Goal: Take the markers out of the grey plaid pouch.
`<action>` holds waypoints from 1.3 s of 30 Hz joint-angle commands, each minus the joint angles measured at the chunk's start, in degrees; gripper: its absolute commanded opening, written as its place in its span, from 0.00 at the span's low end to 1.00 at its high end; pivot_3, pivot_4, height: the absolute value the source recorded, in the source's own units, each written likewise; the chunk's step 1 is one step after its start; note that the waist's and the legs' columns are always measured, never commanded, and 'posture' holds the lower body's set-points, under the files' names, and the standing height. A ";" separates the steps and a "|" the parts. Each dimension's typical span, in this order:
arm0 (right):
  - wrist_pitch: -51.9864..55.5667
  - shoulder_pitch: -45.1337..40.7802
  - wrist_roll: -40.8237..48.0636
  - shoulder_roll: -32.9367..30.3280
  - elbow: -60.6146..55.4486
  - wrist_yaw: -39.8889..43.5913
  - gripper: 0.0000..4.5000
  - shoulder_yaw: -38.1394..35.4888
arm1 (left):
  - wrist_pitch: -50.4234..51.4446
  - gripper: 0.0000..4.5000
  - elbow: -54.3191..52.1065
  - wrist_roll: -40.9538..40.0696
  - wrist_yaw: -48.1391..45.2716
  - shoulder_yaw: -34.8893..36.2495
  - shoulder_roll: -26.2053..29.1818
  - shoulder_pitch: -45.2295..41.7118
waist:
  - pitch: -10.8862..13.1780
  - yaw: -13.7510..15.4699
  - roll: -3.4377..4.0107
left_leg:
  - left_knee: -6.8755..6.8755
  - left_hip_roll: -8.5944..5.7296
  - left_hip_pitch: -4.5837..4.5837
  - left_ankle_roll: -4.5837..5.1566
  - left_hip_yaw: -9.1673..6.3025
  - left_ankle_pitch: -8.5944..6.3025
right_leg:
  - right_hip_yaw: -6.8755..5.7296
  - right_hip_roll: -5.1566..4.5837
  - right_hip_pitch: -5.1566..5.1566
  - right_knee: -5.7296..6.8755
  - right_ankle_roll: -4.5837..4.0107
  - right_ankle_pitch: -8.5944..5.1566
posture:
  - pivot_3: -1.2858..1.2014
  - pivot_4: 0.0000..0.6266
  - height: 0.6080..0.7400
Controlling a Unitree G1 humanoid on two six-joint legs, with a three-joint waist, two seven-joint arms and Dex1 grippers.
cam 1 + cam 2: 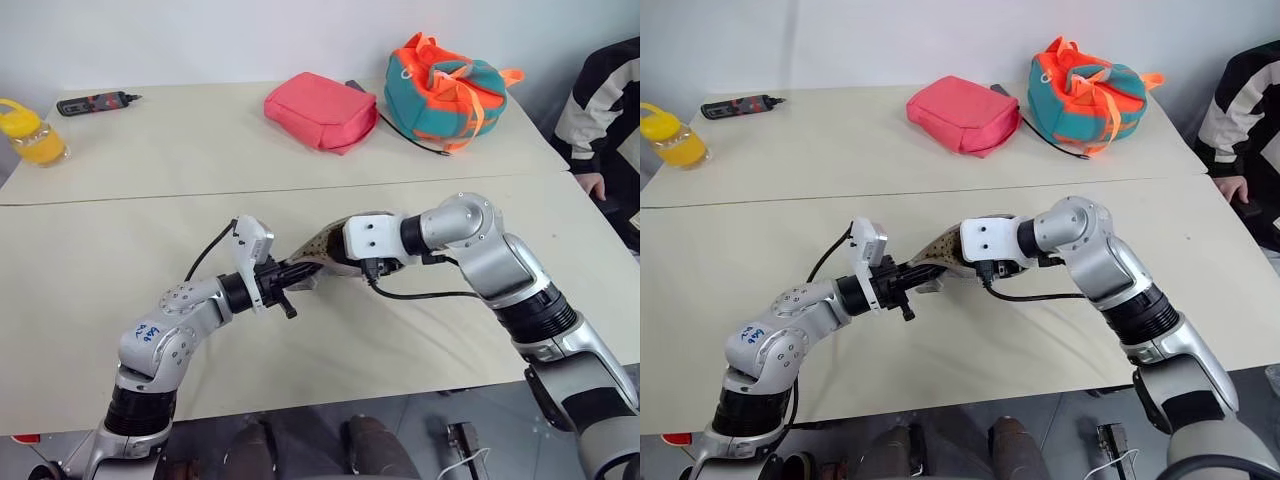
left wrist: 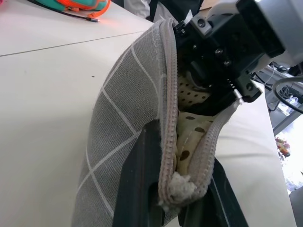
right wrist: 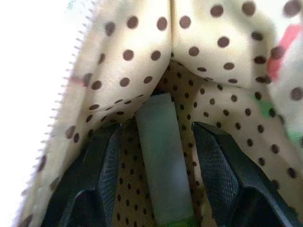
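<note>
Room: we see a plain pale wall behind the table; a person in a black-and-white striped sleeve sits at the far right edge, one hand resting by the table corner.
Table: we see a wide cream top with a seam running across it, dividing a far half from a near half.
Teal-and-orange bag: on the far half, toward the right, with a thin dark cord ending in front of it.
Pink pouch: on the far half, just left of the bag, lying flat.
Grey plaid pouch: we find it lifted off the near half of the table, between the two arms, its zipper mouth gaping and the cream dotted lining showing.
Left gripper: its two black fingers are pinched fully together on the zipper end of the pouch.
Right gripper: reaching inside the pouch mouth; its fingers stand partly apart on either side of the pale mint marker, and we cannot tell whether they touch it.
Yellow bottle: at the far left edge of the table.
Black-and-red tool: lying on the far half, near the bottle.
Pale mint marker: inside the pouch, lying lengthwise between the right fingers, a green end nearest the camera.
</note>
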 commanded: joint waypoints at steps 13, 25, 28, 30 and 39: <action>-5.87 -1.85 -2.63 -2.94 0.16 -0.63 0.54 -0.28 | -2.28 0.00 -1.96 0.56 -1.03 -0.09 0.60 -1.31 | 0.00 0.01 0.00 | -0.01 0.00 0.00 0.01 0.01 0.00 | 0.01 0.00 0.00 -0.04 0.00 0.00 | 0.52 0.24 1.00; -5.00 -1.27 -2.52 -2.43 0.52 0.61 0.54 -0.36 | -2.90 0.00 -2.15 1.31 -1.84 -0.48 0.90 -0.92 | 0.00 0.02 0.00 | -0.01 0.00 0.00 0.03 0.04 -0.02 | 0.03 -0.01 0.01 -0.08 0.00 0.00 | 0.52 0.24 1.00; -5.07 -1.26 -2.73 -2.37 0.52 0.34 0.41 -0.42 | -2.75 0.00 -2.09 1.18 -1.71 -0.24 1.01 -1.06 | 0.00 0.04 0.00 | 0.00 0.00 0.00 0.03 0.04 -0.02 | 0.03 -0.02 0.01 -0.08 0.00 0.00 | 0.52 0.24 1.00; -5.11 -1.28 -2.75 -2.41 0.40 0.52 0.34 -0.35 | -2.79 0.00 -2.05 1.19 -1.72 -0.21 1.09 -1.02 | 0.00 0.03 0.00 | 0.00 0.00 -0.01 0.03 0.04 -0.02 | 0.03 -0.02 0.01 -0.08 0.00 0.00 | 0.52 0.24 1.00; -6.38 -0.38 -3.82 -0.64 2.45 -0.60 0.34 1.35 | -1.75 0.00 -1.86 -0.29 -1.54 -0.07 0.10 -0.90 | 0.00 0.03 0.00 | 0.00 0.00 0.00 0.03 0.04 -0.02 | 0.03 -0.02 0.01 -0.08 0.00 0.00 | 0.52 0.24 1.00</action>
